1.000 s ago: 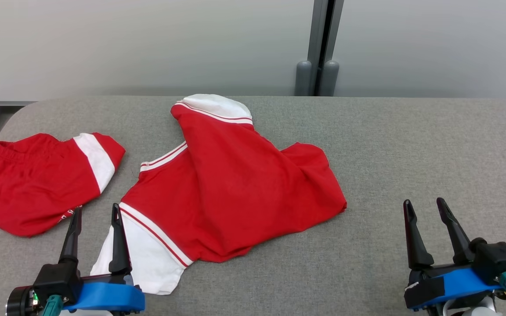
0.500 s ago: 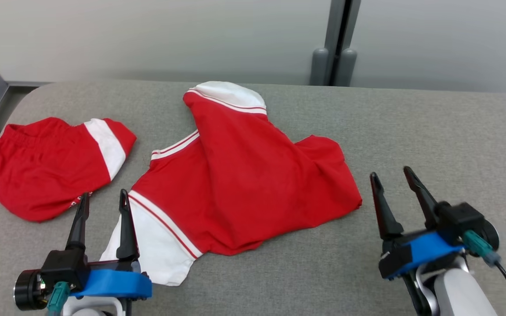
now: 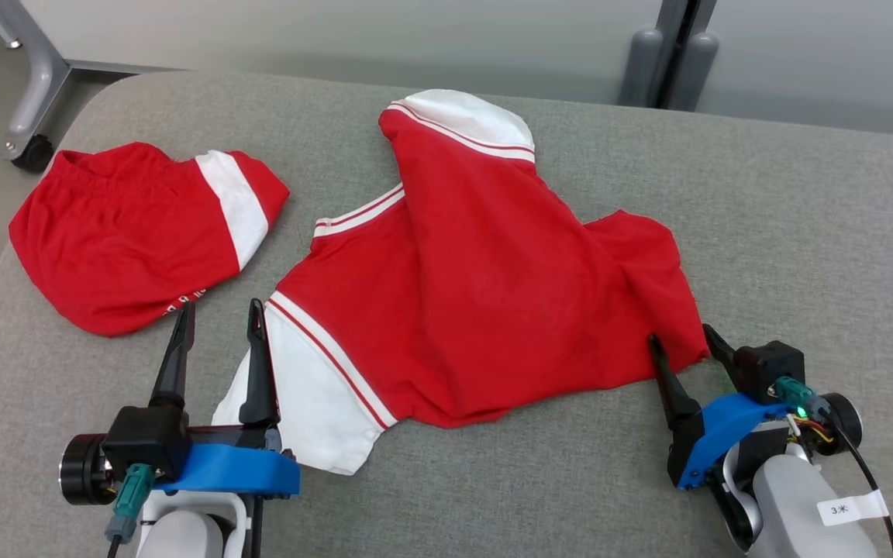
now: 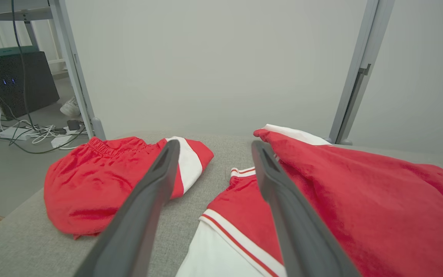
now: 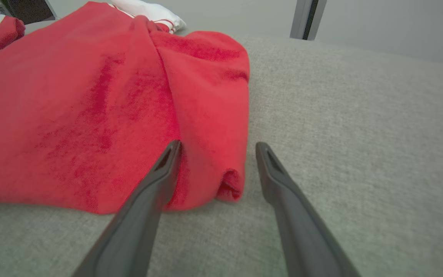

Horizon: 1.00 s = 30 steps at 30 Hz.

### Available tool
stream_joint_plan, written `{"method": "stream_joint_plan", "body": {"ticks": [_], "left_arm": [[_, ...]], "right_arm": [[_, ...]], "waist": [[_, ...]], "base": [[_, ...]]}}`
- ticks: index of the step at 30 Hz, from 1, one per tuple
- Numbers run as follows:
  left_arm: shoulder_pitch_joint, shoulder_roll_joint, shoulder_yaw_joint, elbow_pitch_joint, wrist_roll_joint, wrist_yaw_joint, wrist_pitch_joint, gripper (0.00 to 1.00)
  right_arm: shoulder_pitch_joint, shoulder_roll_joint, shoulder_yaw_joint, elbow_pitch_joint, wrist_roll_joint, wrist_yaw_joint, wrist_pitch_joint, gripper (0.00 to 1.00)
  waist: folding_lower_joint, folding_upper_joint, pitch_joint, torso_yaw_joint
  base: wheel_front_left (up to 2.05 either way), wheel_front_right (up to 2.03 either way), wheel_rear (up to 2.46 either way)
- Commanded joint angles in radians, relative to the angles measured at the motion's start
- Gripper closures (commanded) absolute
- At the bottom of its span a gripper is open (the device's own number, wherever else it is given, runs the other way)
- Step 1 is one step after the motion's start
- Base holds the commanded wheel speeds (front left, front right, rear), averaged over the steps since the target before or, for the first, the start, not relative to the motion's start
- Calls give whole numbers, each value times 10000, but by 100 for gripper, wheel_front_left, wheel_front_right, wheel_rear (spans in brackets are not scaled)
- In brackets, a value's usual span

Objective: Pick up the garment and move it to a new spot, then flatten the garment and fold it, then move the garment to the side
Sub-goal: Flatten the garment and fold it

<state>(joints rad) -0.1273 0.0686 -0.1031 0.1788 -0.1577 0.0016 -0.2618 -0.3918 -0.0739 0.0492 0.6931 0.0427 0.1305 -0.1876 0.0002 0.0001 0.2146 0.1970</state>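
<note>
In the head view you look down on a grey fabric-covered worktop (image 3: 803,232). The garment (image 3: 477,294), a red shirt with white striped sleeves, lies crumpled across the middle, one sleeve pointing to the far edge and the other toward you at the lower left. A pair of red shorts (image 3: 136,232) with a white band lies apart from it at the far left. Your left gripper (image 3: 222,305) sits low on the left, jaws open and holding nothing; its inner finger overlaps the near white sleeve and its outer finger points at the gap beside the shorts. Your right gripper (image 3: 679,334) is at the lower right, jaws open, its two fingers set either side of the garment's near right corner. A grey wheeled frame leg (image 3: 28,116) stands on the floor past the worktop's far left corner.

In the left wrist view the left gripper (image 4: 215,143) has its jaws wide apart. The shorts (image 4: 102,181) lie behind the left finger, the garment (image 4: 360,200) behind and right of the other, with bare worktop (image 4: 14,238) between them.

In the right wrist view the right gripper (image 5: 218,144) is spread open around the garment's (image 5: 71,115) folded red corner, which lies on the worktop (image 5: 360,115) between the fingers. You cannot tell whether either finger touches the cloth.
</note>
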Motion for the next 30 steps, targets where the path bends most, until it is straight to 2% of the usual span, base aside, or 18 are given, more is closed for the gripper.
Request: {"method": "stream_joint_plan", "body": {"ticks": [1,3,5,6,11,17,23,30], "left_arm": [[-137,-6,23,16,48,-33,-46,0],[-214,-39,26,43,77,-75,-48,0],[-255,-67,45,64,108,-95,-46,0],[-245,-77,60,86,111,-100,-46,0],[-42,-113,180,185,154,-110,-46,0],[220,-143,335,320,169,-183,-46,0],[373,-164,368,410,161,-270,-46,0],[445,-172,475,468,172,-270,-46,0]], "right_arm": [[-265,-50,-36,202,-43,7,-102,0],[-481,-24,-14,665,-43,7,-184,0],[-669,12,45,1119,47,7,-229,69],[-766,24,72,1309,72,7,-269,100],[-1083,14,333,1653,289,7,-599,100],[-425,-261,553,585,548,5,-767,100],[963,-512,380,-1890,740,5,-649,100],[3264,-379,81,-6052,923,5,944,100]], "waist": [[-2,-1,127,125],[-2,-1,198,180],[-2,-1,229,204],[-2,-1,228,206],[-2,-1,8,-1],[-2,-1,-498,-520],[-2,-1,-760,-1027],[-2,-1,-855,-1565]], "base": [[0,0,0],[0,0,0],[0,0,0],[0,0,0],[0,0,0],[0,0,0],[0,0,0],[0,0,0]]}}
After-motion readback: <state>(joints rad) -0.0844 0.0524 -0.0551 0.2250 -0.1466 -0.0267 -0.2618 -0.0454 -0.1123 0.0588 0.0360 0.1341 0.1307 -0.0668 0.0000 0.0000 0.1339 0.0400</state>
